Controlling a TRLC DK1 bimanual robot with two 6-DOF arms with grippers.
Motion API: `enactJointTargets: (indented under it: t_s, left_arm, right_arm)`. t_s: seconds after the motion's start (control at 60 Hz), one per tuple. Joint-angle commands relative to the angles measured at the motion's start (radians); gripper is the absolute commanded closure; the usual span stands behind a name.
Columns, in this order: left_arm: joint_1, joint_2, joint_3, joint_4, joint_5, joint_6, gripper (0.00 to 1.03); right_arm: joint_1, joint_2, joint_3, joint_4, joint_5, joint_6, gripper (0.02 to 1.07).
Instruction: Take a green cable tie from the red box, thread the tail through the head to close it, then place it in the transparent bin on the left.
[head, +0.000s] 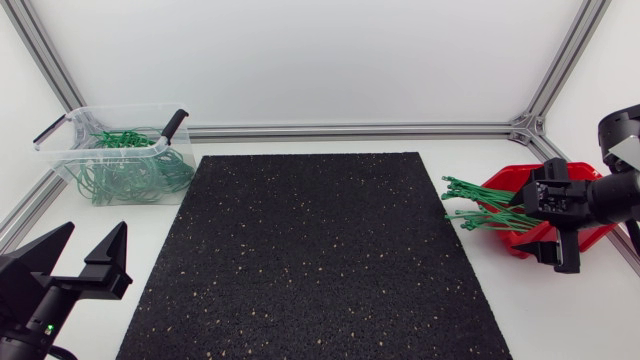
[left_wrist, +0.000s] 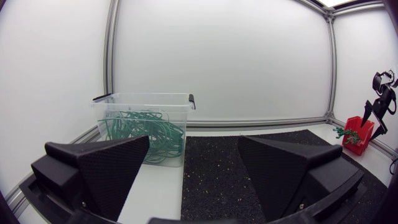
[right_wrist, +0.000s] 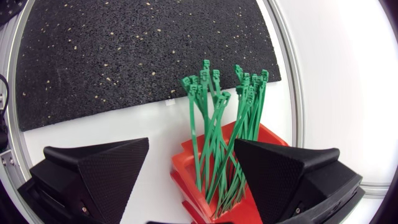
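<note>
R claw (right_wrist: 191, 142), spread wide, is hovering over red box (right_wrist: 185, 167) w/ green cable ties (right_wrist: 211, 124); L claw (head: 96, 228), also spread, is raised near surface's (head: 560, 320) near-left corner.

Left arm (head: 22, 312): enters at the lower left corner of the frame. Left gripper (head: 92, 240): fingers spread wide, tips directed toward the upper frame. Right arm (head: 622, 190): enters at the right edge, mid-height. Right gripper (head: 545, 220): fingers apart.
</note>
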Motion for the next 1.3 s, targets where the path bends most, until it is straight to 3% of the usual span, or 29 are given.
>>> enactJointTargets:
  t_s: [0.0, 0.267, 0.733, 1.283]
  left_arm:
    - [0.004, -0.004, -0.039, -0.023, -0.004, -0.024, 0.04]
    - [0.004, -0.002, -0.039, -0.026, -0.004, -0.024, 0.04]
    - [0.0, -0.001, -0.039, -0.026, -0.004, -0.024, 0.04]
    - [-0.004, -0.001, -0.039, -0.026, -0.004, -0.024, 0.04]
  right_arm:
    - [-0.006, -0.034, -0.06, -0.026, -0.007, -0.046, 0.07]
    - [0.028, -0.034, -0.157, 0.031, 0.02, -0.052, 0.07]
    - [0.054, 0.096, -0.103, 0.126, 0.049, -0.022, 0.07]
    - [0.052, 0.088, -0.042, 0.081, 0.046, -0.022, 0.07]
